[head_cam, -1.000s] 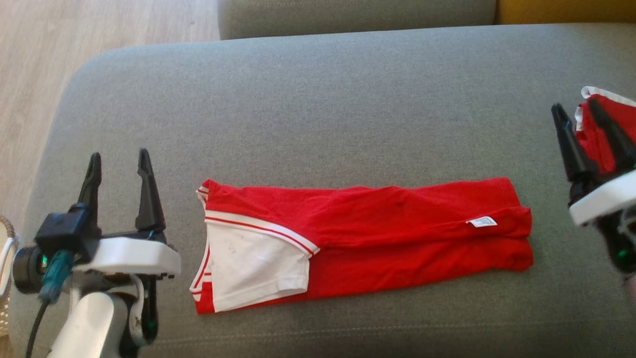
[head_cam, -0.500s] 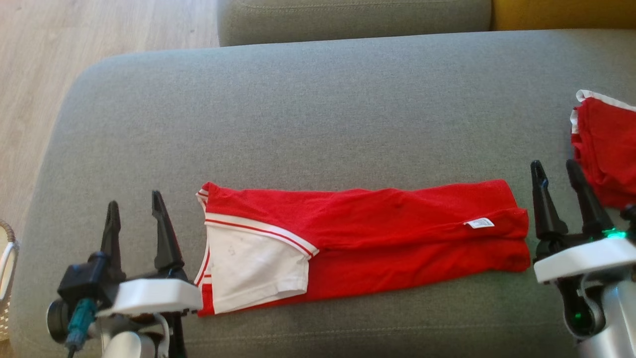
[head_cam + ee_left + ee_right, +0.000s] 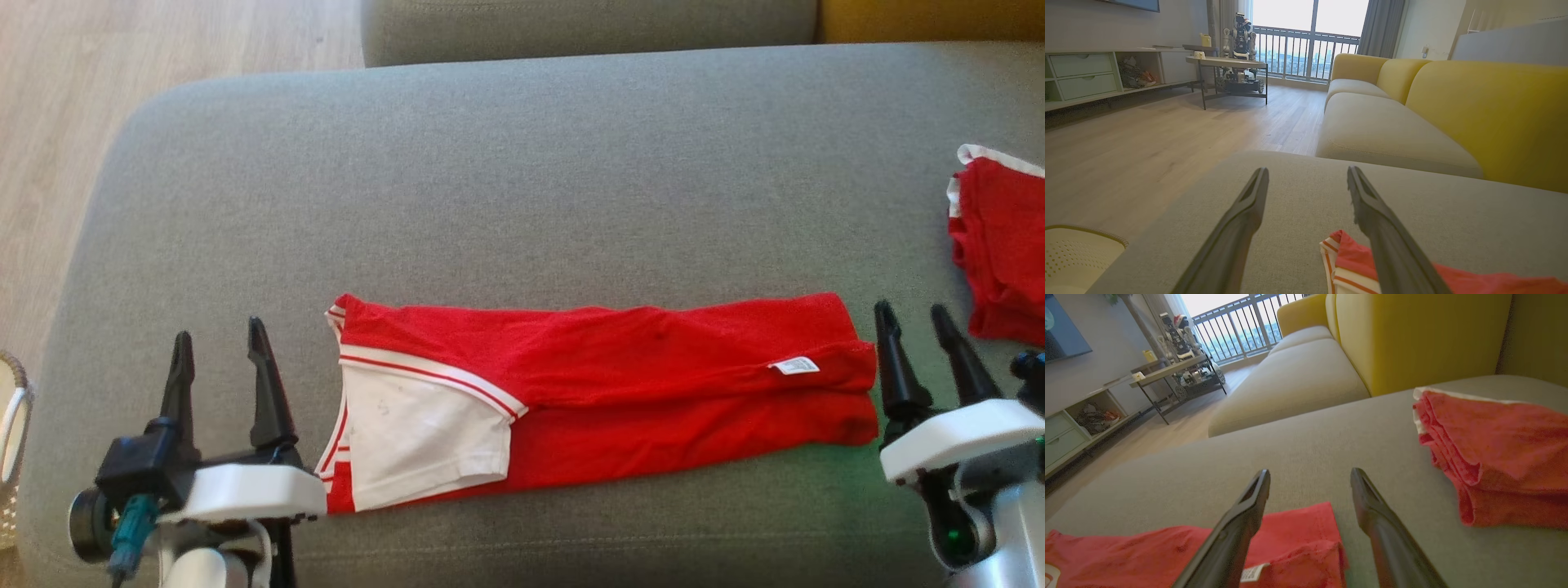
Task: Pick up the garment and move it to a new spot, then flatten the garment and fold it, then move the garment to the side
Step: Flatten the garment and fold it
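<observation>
over the last second the left gripper (image 3: 219,327) has drawn nearer and rightward toward the collar end. the right gripper (image 3: 910,306) has dropped from over the second red garment (image 3: 1000,245) to the hem end of the one being worked.

far left, a cream basket (image 3: 1077,253) sits below the edge of the grey sofa cushion (image 3: 522,180). the left gripper is released, fingers spread and holding nothing, just beside the collar corner. the garment (image 3: 653,367), a red shirt with white-and-red trim, lies in the near middle of the cushion. it is already folded lengthwise into a long band, with its white sleeve (image 3: 416,441) laid on top at the left and its label (image 3: 793,366) showing near the right end. the right gripper is also released and empty, its fingers just beside the hem. the second red garment lies folded at the far right, apart from the band.

the step in hand looks like the crosswise fold. each gripper should slide a finger under its end and pinch every layer, not only the top one. the left needs to trap the sleeve with the body so it does not flip out. lift one end only enough to clear the cloth, carry it straight along the band, and lay it edge to edge on the other. keep the hem end well away from the folded garment on the right.
</observation>
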Available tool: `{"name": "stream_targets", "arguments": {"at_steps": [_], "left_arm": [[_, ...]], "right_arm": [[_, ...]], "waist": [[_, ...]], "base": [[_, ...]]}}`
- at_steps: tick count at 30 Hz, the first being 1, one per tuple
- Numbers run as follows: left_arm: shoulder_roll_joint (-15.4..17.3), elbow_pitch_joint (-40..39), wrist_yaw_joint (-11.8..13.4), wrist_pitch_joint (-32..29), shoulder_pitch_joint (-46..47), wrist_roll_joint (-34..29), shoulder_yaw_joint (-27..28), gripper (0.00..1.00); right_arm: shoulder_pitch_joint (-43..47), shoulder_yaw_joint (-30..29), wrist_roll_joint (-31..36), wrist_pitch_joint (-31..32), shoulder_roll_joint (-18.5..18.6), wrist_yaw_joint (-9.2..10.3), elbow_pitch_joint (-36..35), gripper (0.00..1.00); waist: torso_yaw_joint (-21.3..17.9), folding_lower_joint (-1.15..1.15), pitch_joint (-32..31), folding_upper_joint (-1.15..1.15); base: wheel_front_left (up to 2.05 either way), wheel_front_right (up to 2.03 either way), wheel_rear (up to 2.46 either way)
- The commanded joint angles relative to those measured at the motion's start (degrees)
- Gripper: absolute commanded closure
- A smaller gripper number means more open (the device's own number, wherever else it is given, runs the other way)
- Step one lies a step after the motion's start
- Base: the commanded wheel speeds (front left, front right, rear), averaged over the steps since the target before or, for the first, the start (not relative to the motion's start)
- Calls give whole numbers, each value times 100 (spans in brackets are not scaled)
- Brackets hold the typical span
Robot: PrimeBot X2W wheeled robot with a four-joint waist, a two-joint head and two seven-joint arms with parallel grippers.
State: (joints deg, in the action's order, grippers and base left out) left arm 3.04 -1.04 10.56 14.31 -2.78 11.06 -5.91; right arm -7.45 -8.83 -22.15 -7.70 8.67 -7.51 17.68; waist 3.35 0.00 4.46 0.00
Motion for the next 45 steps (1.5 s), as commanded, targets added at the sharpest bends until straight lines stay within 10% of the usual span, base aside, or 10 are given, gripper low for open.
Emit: {"name": "stream_targets", "arguments": {"at_steps": [1,25,26,28,45], "left_arm": [[-10,-154,-35,68,232,-72,192,0],[-16,44,104,69,450,-137,-45,0],[-16,45,97,69,450,-139,-36,0],[-16,46,87,69,454,-144,-24,0],[-16,105,61,69,453,-147,16,0]], "right_arm": [[-68,88,19,28,4,2,-141,0],[-622,-152,-204,886,-395,2,1697,0],[-628,-132,-210,889,-385,2,1727,21],[-647,-77,-220,900,-361,2,1775,100],[-940,-111,117,649,295,2,2049,100]], "waist": [[11,0,26,0],[220,0,381,0],[216,0,382,0],[211,0,386,0],[182,0,347,0]], "base": [[0,0,0],[0,0,0],[0,0,0],[0,0,0],[0,0,0]]}}
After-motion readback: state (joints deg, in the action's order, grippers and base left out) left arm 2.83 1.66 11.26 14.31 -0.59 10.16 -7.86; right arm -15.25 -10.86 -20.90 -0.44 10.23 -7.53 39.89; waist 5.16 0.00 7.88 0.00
